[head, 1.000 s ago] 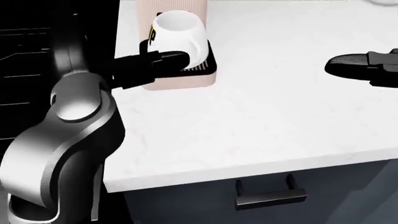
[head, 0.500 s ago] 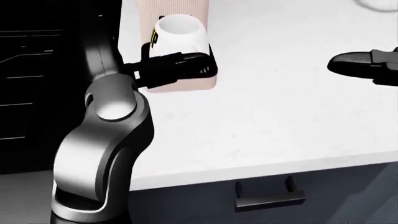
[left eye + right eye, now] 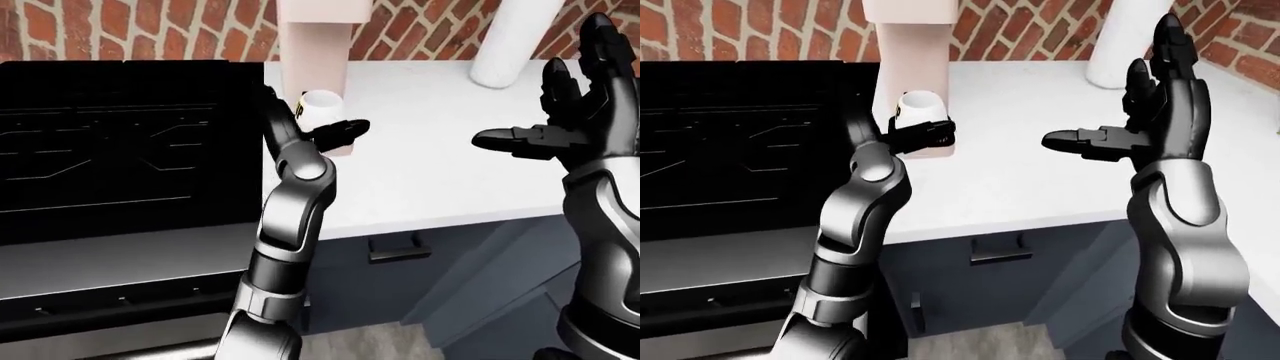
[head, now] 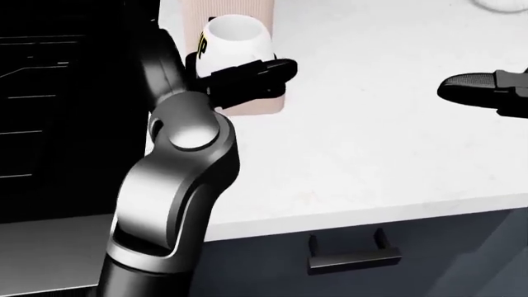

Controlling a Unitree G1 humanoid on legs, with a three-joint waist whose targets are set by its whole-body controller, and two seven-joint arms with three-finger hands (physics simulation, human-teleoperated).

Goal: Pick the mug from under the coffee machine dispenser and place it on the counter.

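Observation:
The white mug [image 4: 236,41] with a yellow and black mark stands on the base of the pale pink coffee machine [image 4: 257,105], under its column [image 3: 312,37]. My left hand [image 4: 262,75] lies across the mug's lower side, nearest the camera. Its black fingers [image 3: 345,130] are stretched out straight and reach past the mug to the right, not closed round it. They hide the drip tray. My right hand [image 3: 1118,127] is held open above the white counter [image 4: 371,154], well to the right of the machine, with nothing in it.
A black stove [image 3: 120,150] fills the left of the views, right beside the machine. A white paper towel roll [image 3: 510,37] stands against the brick wall at the top right. Below the counter edge is a dark drawer with a handle [image 4: 354,260].
My left elbow has swung right and up in the head view. The left fingers have slid farther right across the mug's base. The mug and right hand have barely moved.

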